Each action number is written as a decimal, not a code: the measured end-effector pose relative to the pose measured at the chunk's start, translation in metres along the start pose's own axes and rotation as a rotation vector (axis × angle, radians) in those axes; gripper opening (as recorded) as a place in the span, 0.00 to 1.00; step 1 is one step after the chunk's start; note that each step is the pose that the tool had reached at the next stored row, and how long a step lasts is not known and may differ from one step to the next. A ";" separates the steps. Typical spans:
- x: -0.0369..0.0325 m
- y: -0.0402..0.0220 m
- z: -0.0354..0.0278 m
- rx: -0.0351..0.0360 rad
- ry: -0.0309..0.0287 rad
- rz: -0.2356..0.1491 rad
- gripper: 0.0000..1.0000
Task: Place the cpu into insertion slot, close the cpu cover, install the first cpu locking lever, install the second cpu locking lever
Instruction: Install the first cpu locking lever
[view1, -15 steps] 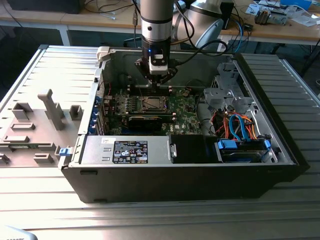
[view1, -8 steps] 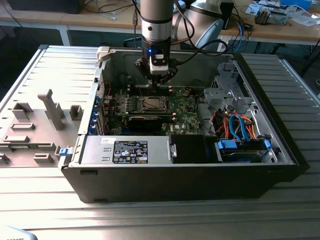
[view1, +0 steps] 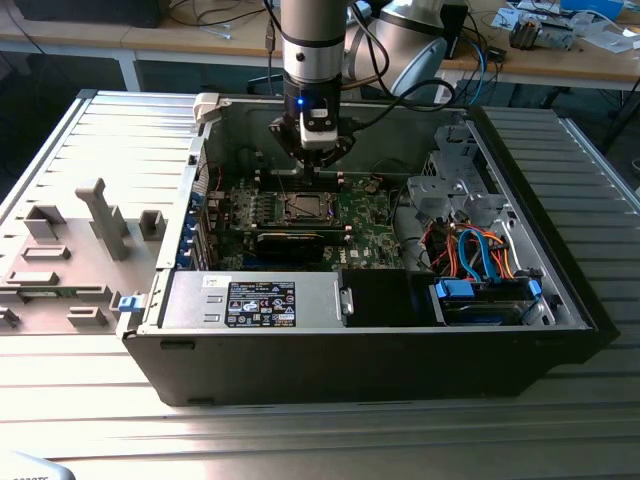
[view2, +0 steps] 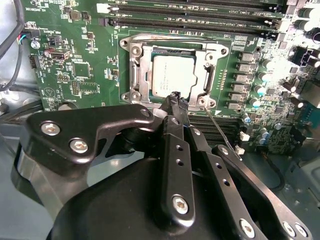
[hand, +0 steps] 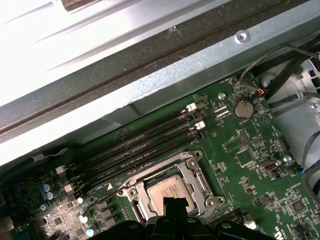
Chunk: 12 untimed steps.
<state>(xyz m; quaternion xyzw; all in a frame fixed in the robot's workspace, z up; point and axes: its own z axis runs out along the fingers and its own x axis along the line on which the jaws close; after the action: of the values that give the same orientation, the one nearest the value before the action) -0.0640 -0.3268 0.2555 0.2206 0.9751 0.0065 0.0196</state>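
Your gripper (view2: 176, 98) hangs low over the insertion slot (view2: 172, 70) with its fingertips pinched together on nothing, because the cpu (view2: 172, 75) already sits in that socket under the closed cpu cover (view2: 134, 70), mid-motherboard (view2: 75, 70).

Open computer case (view1: 560, 300) on ribbed metal table (view1: 300, 440). Green motherboard (view1: 360, 215) inside. Arm with gripper (view1: 318, 170) hanging above insertion slot (view1: 303, 208). Black-and-white labelled box (view1: 258, 302) along front wall. Orange and blue cables (view1: 478, 250) toward exterior view's right. Grey fixture blocks (view1: 100, 225) at exterior view's left.
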 end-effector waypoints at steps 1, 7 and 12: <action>0.0000 0.0000 0.0000 0.0000 0.0000 -0.002 0.11; 0.0000 0.0000 0.0000 -0.0003 0.0002 -0.010 0.11; 0.0000 0.0000 0.0000 -0.0005 0.0004 -0.016 0.11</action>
<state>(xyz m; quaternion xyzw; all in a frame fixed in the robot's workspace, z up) -0.0640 -0.3268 0.2555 0.2125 0.9769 0.0066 0.0195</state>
